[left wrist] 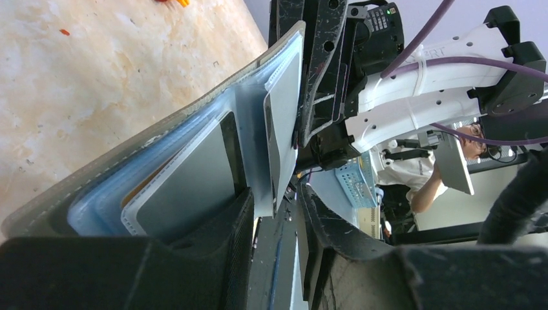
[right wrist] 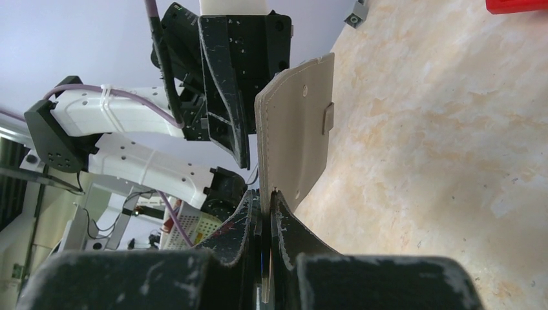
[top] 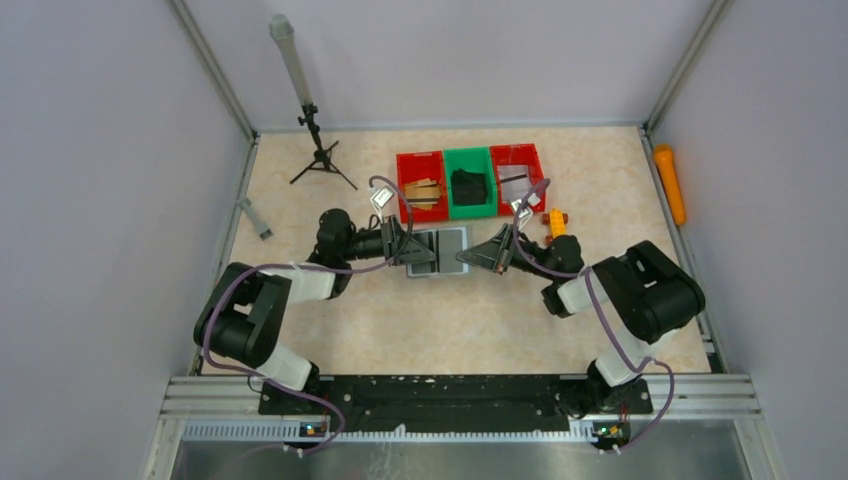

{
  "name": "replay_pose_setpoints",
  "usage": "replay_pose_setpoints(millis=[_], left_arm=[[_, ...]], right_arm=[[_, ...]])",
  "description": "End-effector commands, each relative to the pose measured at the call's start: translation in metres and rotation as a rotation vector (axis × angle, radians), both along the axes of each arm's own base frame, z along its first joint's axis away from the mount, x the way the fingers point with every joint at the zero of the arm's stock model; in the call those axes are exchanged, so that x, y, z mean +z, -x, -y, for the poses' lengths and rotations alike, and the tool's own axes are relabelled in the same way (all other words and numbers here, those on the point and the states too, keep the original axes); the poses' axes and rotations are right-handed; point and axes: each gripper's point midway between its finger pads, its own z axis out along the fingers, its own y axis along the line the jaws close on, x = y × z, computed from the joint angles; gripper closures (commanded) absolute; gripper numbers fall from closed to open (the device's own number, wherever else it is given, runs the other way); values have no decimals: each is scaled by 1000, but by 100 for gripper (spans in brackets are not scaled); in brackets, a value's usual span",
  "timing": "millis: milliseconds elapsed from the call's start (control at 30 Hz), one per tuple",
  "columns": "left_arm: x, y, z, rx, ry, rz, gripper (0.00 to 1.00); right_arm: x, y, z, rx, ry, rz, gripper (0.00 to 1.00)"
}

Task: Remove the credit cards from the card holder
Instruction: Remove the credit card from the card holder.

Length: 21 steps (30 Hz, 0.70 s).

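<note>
Right gripper (right wrist: 265, 194) clamps the grey folding card holder (right wrist: 291, 142); left gripper (left wrist: 274, 190) partly open around a pocket leaf, so loose silvery credit cards (left wrist: 187, 187) may slip.

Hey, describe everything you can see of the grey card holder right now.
The card holder is a flat grey folding case, leather-like, with stitched edges and a small tab on its outer face. It is open, showing shiny bluish pockets with silvery cards tucked in. The right gripper is shut on one edge; the left gripper, partly open, straddles a pocket leaf from the opposite side. It is held up off the table.
</note>
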Motion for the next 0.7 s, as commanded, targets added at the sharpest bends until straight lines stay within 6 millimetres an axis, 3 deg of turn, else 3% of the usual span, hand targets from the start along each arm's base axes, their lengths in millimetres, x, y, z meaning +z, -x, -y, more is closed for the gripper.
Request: replay_pose_setpoints(millis=[0, 400, 667], left_arm=[[11, -3, 4, -13, 24, 64, 66], [21, 3, 5, -41, 67, 79, 74], [22, 4, 5, -41, 73, 83, 91]], right_arm=[[34, 6, -3, 28, -75, 164, 100], [27, 7, -11, 44, -47, 158, 100], [26, 7, -12, 50, -42, 155, 100]])
